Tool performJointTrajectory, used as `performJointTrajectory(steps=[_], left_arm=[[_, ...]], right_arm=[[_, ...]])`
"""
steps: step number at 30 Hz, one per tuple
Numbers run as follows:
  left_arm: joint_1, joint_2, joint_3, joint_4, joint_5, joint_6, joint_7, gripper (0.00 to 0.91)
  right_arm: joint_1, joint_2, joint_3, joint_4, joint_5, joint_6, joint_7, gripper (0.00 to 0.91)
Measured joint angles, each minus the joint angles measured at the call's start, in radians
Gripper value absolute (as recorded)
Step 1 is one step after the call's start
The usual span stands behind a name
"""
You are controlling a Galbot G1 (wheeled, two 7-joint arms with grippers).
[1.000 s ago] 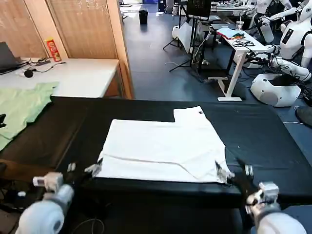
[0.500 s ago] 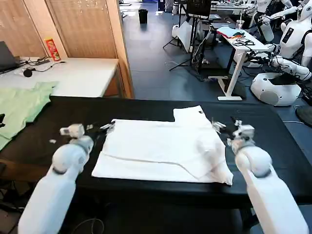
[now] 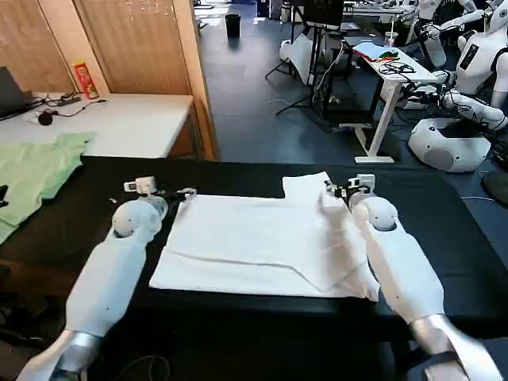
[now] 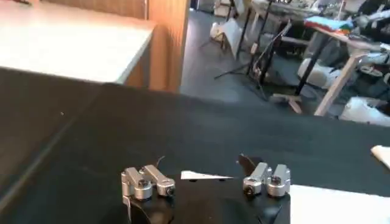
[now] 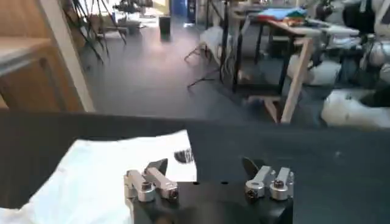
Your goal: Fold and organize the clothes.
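Note:
The clothes are one white T-shirt (image 3: 262, 242) lying flat on the black table (image 3: 444, 230), with a sleeve sticking out at its far right corner. My left gripper (image 3: 186, 193) hovers at the shirt's far left corner, open; in the left wrist view a thin white tip of the shirt (image 4: 204, 176) lies between the fingers of the left gripper (image 4: 201, 165). My right gripper (image 3: 329, 189) is at the far right sleeve, open. In the right wrist view the shirt (image 5: 116, 167) with a small dark print (image 5: 183, 156) lies under one side of the right gripper (image 5: 204, 165).
A pale green garment (image 3: 32, 175) lies at the table's left end. Behind it is a white table (image 3: 127, 123) with a red can (image 3: 85, 79) and cables. Across the aisle at the back right are a white desk (image 3: 393, 75) and other robots (image 3: 476, 71).
Both arms swung from the shirt's near corners, at the table's front edge, out to its far edge. The shirt's outline stays much the same.

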Motion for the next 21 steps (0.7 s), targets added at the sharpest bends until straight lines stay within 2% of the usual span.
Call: performJointTrajectory(steps=[4, 6, 8, 9, 10, 11, 12, 13, 14, 15, 16, 18, 20, 21], left_arm=[[-0.009, -0.012, 0.000, 0.028, 0.014, -0.002, 0.010, 0.878], [-0.011, -0.016, 0.000, 0.038, 0.026, -0.004, 0.019, 0.878], [-0.013, -0.020, 0.000, 0.045, 0.035, -0.007, 0.022, 0.839], [-0.015, -0.023, 0.001, 0.050, 0.048, -0.010, 0.023, 0.761], [-0.016, -0.026, 0.001, 0.054, 0.057, -0.013, 0.024, 0.741], [-0.018, -0.029, 0.001, 0.059, 0.063, -0.016, 0.024, 0.683], [-0.022, -0.033, 0.000, 0.066, 0.068, -0.020, 0.024, 0.556], [-0.024, -0.036, -0.001, 0.072, 0.071, -0.024, 0.025, 0.429], [-0.025, -0.039, -0.002, 0.076, 0.072, -0.026, 0.025, 0.332], [-0.026, -0.041, -0.003, 0.081, 0.072, -0.026, 0.026, 0.195], [-0.027, -0.042, -0.004, 0.082, 0.073, -0.026, 0.027, 0.195], [-0.027, -0.044, -0.004, 0.082, 0.075, -0.026, 0.030, 0.185], [-0.027, -0.046, -0.004, 0.082, 0.078, -0.026, 0.032, 0.176], [-0.026, -0.047, -0.004, 0.081, 0.082, -0.026, 0.032, 0.176]], right_arm=[[0.001, 0.009, 0.001, -0.017, -0.006, 0.001, -0.006, 0.878], [0.002, 0.012, 0.002, -0.026, -0.017, 0.004, -0.013, 0.780], [0.004, 0.016, 0.005, -0.035, -0.029, 0.008, -0.020, 0.761], [0.005, 0.017, 0.006, -0.039, -0.031, 0.008, -0.023, 0.741], [0.005, 0.019, 0.007, -0.041, -0.032, 0.008, -0.024, 0.731], [0.005, 0.020, 0.009, -0.042, -0.032, 0.008, -0.025, 0.722], [0.005, 0.021, 0.009, -0.042, -0.032, 0.008, -0.026, 0.644], [0.003, 0.021, 0.009, -0.042, -0.033, 0.008, -0.027, 0.614], [0.002, 0.022, 0.009, -0.041, -0.033, 0.008, -0.027, 0.556], [0.001, 0.022, 0.008, -0.041, -0.034, 0.008, -0.029, 0.488], [0.000, 0.022, 0.008, -0.040, -0.034, 0.008, -0.032, 0.478], [-0.003, 0.023, 0.006, -0.037, -0.038, 0.008, -0.041, 0.312], [-0.007, 0.023, 0.004, -0.031, -0.039, 0.008, -0.047, 0.215], [-0.009, 0.023, 0.004, -0.028, -0.039, 0.008, -0.051, 0.195]])
